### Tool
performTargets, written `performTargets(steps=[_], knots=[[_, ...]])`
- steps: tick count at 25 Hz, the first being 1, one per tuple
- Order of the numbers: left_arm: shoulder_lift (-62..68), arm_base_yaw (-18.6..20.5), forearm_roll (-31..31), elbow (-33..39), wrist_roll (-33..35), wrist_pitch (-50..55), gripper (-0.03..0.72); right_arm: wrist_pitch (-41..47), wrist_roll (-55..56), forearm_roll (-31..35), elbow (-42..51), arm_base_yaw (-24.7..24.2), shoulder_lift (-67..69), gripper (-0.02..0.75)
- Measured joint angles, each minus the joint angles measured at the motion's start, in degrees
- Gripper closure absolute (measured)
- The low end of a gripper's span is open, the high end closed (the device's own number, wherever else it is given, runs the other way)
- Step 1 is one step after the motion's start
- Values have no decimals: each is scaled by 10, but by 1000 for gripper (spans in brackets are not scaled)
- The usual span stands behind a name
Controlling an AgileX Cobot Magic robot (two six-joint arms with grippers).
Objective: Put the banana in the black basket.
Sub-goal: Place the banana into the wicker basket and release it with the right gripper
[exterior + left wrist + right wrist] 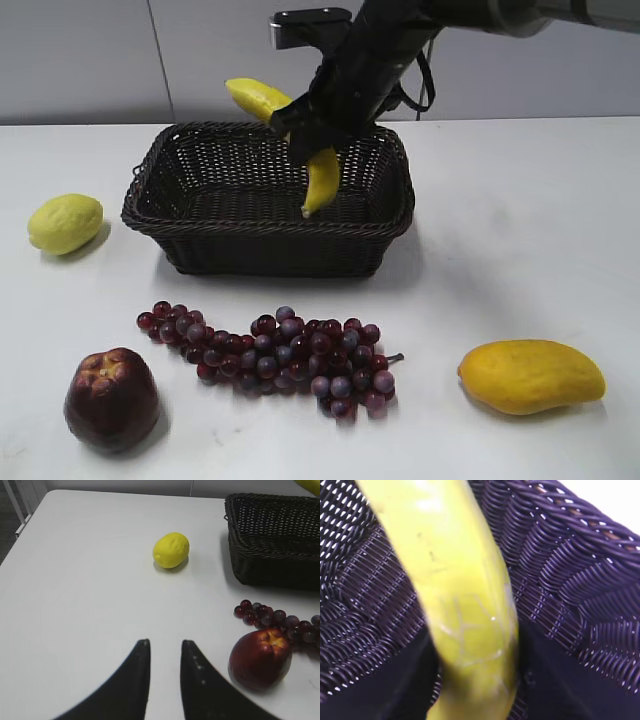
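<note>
The bright yellow banana (322, 178) hangs in my right gripper (312, 132), one end pointing down into the black basket (270, 245), the other end sticking up to the left above the far rim. In the right wrist view the banana (465, 605) fills the middle between the dark jaws, with the basket's woven wall (570, 570) behind it. My left gripper (163, 645) is open and empty, high over the bare white table, well left of the basket (272, 545).
A pale yellow lemon (65, 222) lies left of the basket. Purple grapes (275, 355) lie in front of it, a dark red apple (112, 398) at the front left, an orange-yellow mango (530, 375) at the front right.
</note>
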Motion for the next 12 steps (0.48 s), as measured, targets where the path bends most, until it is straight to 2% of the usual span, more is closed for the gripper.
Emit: performTargets(steps=[2,5,12], knots=[[0,0,0,0,0,0,484,0,-1,-1,0,0,0,231],[0,0,0,0,0,0,484,21,-1,-10,-8,0,0,160],[0,0,0,0,0,0,484,112,-2,-38,-82,0,-10,145]])
